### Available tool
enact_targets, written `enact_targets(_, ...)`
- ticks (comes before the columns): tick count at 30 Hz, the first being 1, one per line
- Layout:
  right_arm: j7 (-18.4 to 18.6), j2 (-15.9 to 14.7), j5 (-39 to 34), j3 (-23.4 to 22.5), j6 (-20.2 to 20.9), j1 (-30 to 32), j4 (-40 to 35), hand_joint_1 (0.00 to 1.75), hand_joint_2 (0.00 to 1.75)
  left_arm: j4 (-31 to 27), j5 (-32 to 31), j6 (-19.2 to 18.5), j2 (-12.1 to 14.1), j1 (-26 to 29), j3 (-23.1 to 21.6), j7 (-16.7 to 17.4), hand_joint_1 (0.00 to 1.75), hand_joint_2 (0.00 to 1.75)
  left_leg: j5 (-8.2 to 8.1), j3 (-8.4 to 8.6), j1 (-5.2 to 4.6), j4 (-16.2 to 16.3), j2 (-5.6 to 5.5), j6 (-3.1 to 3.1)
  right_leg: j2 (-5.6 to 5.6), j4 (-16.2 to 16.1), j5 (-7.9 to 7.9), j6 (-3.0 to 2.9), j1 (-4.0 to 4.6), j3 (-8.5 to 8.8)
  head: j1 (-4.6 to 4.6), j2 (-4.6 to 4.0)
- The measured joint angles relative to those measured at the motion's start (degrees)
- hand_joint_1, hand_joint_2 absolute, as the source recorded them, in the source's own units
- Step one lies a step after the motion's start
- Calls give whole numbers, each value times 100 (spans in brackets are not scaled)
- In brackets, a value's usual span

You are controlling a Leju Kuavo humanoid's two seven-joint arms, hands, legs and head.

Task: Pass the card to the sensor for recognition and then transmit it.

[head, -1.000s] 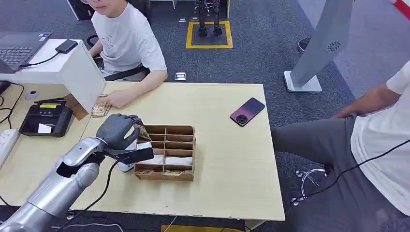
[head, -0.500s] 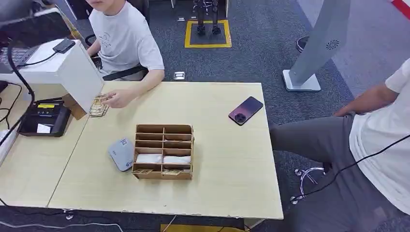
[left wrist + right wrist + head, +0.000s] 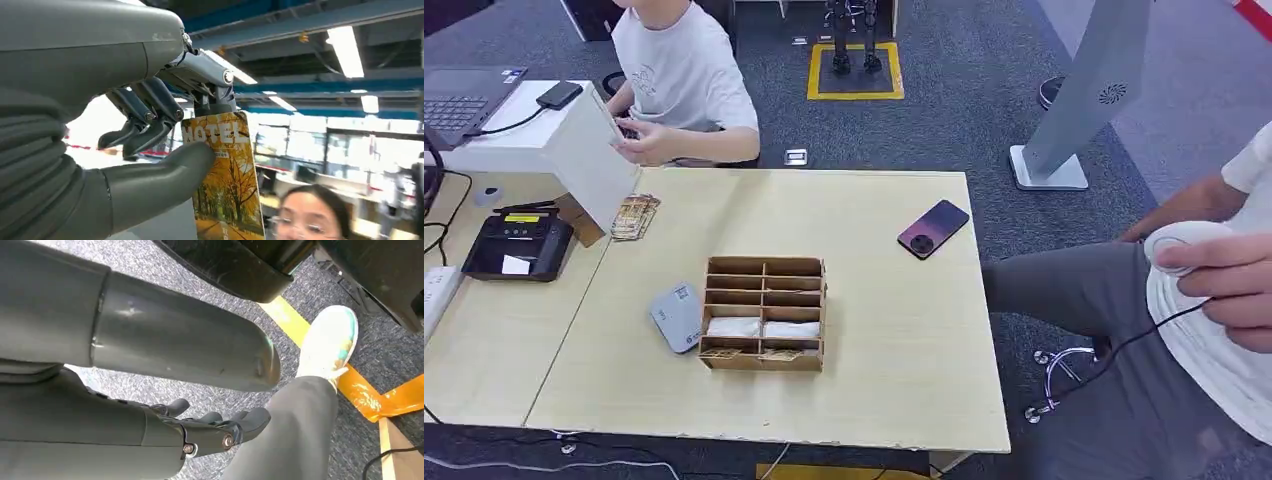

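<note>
**Q:** Holding the card (image 3: 223, 175) how, exactly?

**A:** By a pinch — the left hand (image 3: 150, 125) has its thick thumb pressed on the printed face, with darker fingers (image 3: 150, 112) curled behind the top edge. It's a hotel card with an autumn-tree print, lifted high; the left wrist view looks up at ceiling lights past it, with a person's face below.

**Q:** What could go wrong from here?

**A:** My worry is the grip. The thumb covers only a small patch near the top, and most of the card hangs free below. A quick swing down could let it pivot or slide out.

**Q:** And the sensor?

**A:** I take the small grey pad (image 3: 675, 316) on the table (image 3: 904, 330), just beside the wooden divider box (image 3: 764, 313), for the reader — that's a judgement. Since it touches or nearly touches the box, a low approach could knock the box or push the pad away. A tilted card might also fail to read.

**Q:** Then the handover?

**A:** A seated person (image 3: 679, 80) is across the table, near a stack of cards (image 3: 633, 216), hands busy at a white box (image 3: 554, 150). If that person isn't ready, the card could drop.

**Q:** The right hand (image 3: 210, 432)?

**A:** Hanging toward the floor, holding nothing, fingers loosely curled — the hand is open. A bystander's trouser leg (image 3: 285, 435) is close by it.
</note>
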Motion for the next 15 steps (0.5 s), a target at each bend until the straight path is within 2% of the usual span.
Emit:
enact_targets(4,37,0,79,2,15,1,-2,0,0,485,-951,528,-131,324,4,90,175,175,0,0,0,0,1,-1,1,0,2,-3,0,-2,2,0)
enact_targets(7,42,0,76,2,42,-2,-4,0,0,837,-1171,736,-306,578,35,24,175,175,1,0,0,0,-1,-1,-1,1,2,-3,0,-1,2,0)
enact_targets(15,35,0,157,2,37,0,-4,0,0,1337,-1835,976,-651,1076,37,68,175,175,0,-1,-1,0,1,0,1,1,2,-3,-1,-1,4,0)
